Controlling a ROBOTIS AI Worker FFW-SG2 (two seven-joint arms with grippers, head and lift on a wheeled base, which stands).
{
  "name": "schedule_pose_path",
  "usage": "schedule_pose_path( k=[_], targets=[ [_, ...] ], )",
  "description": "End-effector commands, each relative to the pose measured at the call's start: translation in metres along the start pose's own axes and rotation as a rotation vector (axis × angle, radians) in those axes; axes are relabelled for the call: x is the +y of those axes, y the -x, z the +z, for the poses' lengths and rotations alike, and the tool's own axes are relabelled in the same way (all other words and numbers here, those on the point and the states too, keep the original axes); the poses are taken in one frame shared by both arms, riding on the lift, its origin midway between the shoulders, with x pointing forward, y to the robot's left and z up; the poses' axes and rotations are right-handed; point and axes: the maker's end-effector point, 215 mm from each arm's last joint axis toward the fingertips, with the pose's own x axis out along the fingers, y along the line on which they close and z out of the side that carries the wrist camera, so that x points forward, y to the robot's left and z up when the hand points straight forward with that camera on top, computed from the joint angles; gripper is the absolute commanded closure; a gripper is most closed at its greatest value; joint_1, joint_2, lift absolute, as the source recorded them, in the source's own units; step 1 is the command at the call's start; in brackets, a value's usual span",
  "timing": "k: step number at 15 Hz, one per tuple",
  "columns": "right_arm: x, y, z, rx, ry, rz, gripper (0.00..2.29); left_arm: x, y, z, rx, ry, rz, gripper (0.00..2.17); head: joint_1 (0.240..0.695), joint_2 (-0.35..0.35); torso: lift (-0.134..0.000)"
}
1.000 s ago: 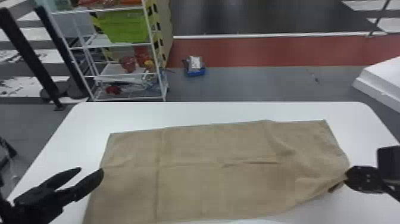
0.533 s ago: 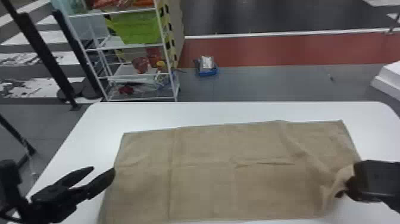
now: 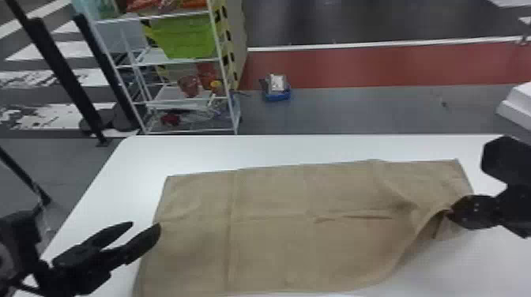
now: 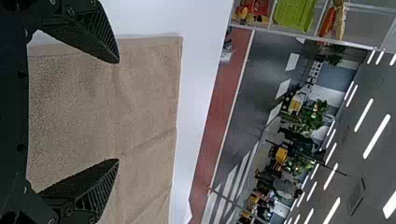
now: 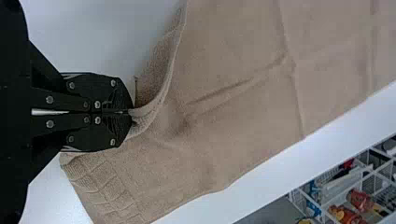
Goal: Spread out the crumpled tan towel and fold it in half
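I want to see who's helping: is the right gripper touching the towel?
Touching: the right wrist view shows the right gripper shut on a pinched fold of the towel.

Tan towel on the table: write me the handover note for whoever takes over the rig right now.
Left end effector: open, at the towel's left side.
Right end effector: shut on the towel near its right side, the cloth gathered there.
Towel: on the white table.
Done: mostly spread, some creases.
Left: flatten the gathered part; then, it seems, fold in half.
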Motion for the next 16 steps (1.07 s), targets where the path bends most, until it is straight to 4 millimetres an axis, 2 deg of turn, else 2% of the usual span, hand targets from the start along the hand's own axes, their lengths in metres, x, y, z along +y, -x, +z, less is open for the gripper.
schedule_pose_path(
  k=[1, 2, 4, 5, 6, 7, 8, 10, 12, 14, 16],
  targets=[
    [-0.002, -0.021, 0.007, -0.008, -0.062, 0.061, 1.17, -0.001, -0.001, -0.003, 0.001, 0.010, -0.001, 0.14, 0.695, 0.132, -0.124],
    [0.005, -0.039, 0.008, 0.005, -0.071, 0.088, 1.12, -0.001, -0.001, -0.003, 0.001, 0.010, -0.001, 0.14, 0.695, 0.132, -0.124],
    [0.024, -0.061, 0.017, 0.038, -0.036, 0.102, 0.86, -0.002, -0.002, -0.004, 0.002, 0.009, -0.003, 0.14, 0.695, 0.152, -0.124],
    [0.030, -0.066, 0.019, 0.050, -0.023, 0.101, 0.60, -0.002, -0.002, -0.004, 0.002, 0.009, -0.003, 0.14, 0.695, 0.164, -0.124],
    [0.031, -0.064, 0.020, 0.052, -0.031, 0.096, 0.15, -0.002, -0.002, -0.004, 0.003, 0.008, -0.003, 0.14, 0.695, 0.176, -0.124],
    [0.031, -0.056, 0.024, 0.036, -0.033, 0.085, 0.11, -0.002, -0.001, -0.006, 0.008, 0.010, -0.002, 0.14, 0.695, 0.185, -0.124],
    [0.025, -0.038, 0.022, 0.028, -0.043, 0.054, 0.12, -0.001, -0.001, -0.006, 0.007, 0.010, 0.000, 0.14, 0.695, 0.189, -0.124],
    [0.020, -0.012, 0.007, 0.046, -0.040, 0.014, 0.16, 0.002, 0.001, -0.007, 0.008, 0.013, 0.005, 0.14, 0.695, 0.188, -0.124],
    [0.025, -0.009, -0.016, 0.097, -0.037, 0.011, 0.21, 0.003, 0.000, -0.009, 0.009, 0.020, 0.003, 0.14, 0.695, 0.168, -0.124],
    [0.027, -0.018, -0.035, 0.138, -0.058, 0.021, 0.27, 0.001, -0.002, -0.011, 0.013, 0.021, 0.000, 0.14, 0.695, 0.149, -0.124],
    [0.029, -0.031, -0.038, 0.143, -0.069, 0.039, 0.32, 0.002, -0.001, -0.011, 0.013, 0.021, 0.002, 0.14, 0.695, 0.130, -0.124]
  ],
)
